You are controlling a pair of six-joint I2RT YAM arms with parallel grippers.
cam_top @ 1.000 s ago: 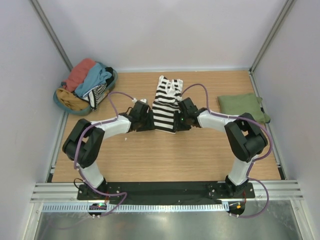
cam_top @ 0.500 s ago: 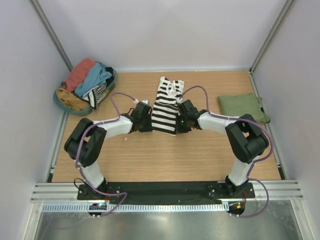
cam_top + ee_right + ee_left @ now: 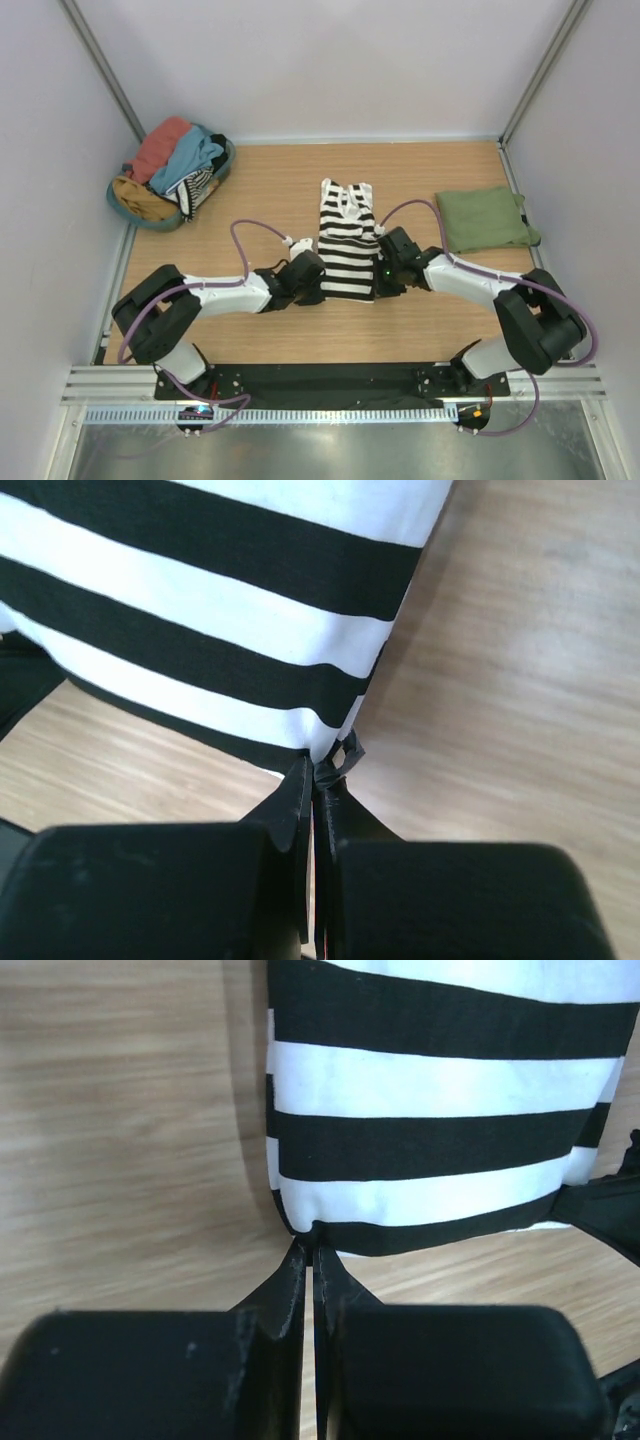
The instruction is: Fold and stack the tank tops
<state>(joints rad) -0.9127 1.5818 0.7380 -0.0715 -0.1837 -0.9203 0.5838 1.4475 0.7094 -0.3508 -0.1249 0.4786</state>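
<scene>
We note left gripper (image 3: 308, 1252) clamped on striped tank top (image 3: 348, 250) near-left hem corner, right gripper (image 3: 318, 770) clamped on its near-right corner, folded olive tank top (image 3: 487, 218) to its right, laundry basket (image 3: 118, 208) far-left of it.

Bare bench (image 3: 270, 190) lies open on the far side, to the left and right of the striped top (image 3: 347, 250), and in the gap between it and the folded green top (image 3: 485, 218) at the right edge. The left arm (image 3: 225, 293) and right arm (image 3: 470, 283) stretch low across the near half. A heaped basket (image 3: 122, 213) fills the far left corner, and walls (image 3: 330, 70) close off three sides.
</scene>
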